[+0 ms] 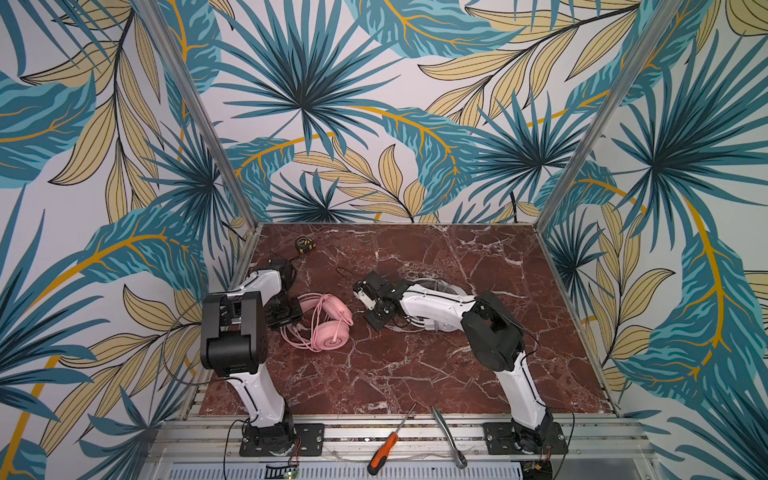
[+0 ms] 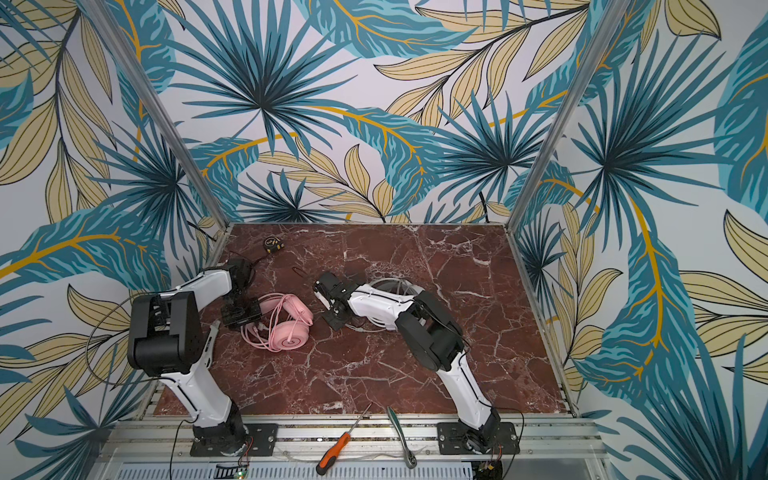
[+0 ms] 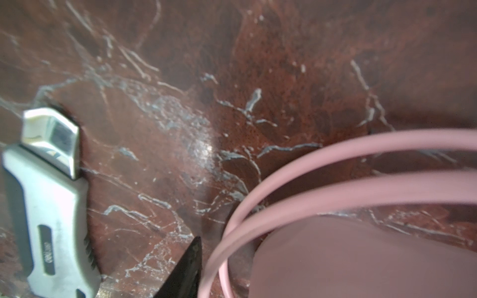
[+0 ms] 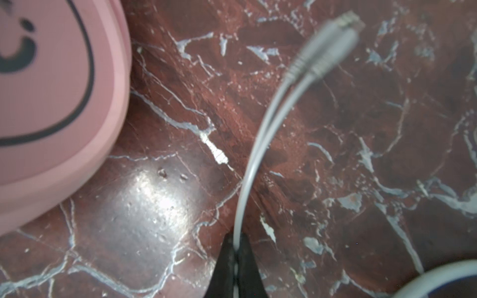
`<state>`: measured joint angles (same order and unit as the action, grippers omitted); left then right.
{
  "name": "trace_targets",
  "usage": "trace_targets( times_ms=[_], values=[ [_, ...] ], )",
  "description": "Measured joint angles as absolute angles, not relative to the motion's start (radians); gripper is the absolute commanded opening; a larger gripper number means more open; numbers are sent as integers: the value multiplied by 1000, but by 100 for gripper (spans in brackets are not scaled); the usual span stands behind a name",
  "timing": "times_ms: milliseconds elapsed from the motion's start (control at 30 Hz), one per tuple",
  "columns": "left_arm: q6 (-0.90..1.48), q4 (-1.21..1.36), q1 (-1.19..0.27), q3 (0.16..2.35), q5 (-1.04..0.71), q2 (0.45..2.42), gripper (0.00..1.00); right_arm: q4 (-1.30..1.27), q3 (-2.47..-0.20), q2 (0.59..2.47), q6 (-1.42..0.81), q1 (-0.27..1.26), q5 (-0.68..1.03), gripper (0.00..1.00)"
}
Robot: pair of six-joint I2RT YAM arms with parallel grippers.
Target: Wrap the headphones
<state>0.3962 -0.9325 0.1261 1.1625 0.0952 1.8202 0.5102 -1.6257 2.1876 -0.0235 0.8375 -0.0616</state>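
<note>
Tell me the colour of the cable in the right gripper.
White cable, clearest in the right wrist view, pinched in the right gripper.

Both top views overlook the table (image 1: 415,365); wrist cameras sit close above.

Tape measure (image 1: 304,244) behind left headset (image 1: 328,322)
</note>
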Motion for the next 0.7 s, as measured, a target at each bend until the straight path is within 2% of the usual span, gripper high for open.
trace_targets(
  times_ms=[433,700],
  values=[
    [417,-932,12,1242,115,1878,46,347,-1407,1790,-104,767,-217,0],
    [443,-931,-75,1345,104,1950,46,383,-1398,1751,-175,639,-300,0]
  ],
)
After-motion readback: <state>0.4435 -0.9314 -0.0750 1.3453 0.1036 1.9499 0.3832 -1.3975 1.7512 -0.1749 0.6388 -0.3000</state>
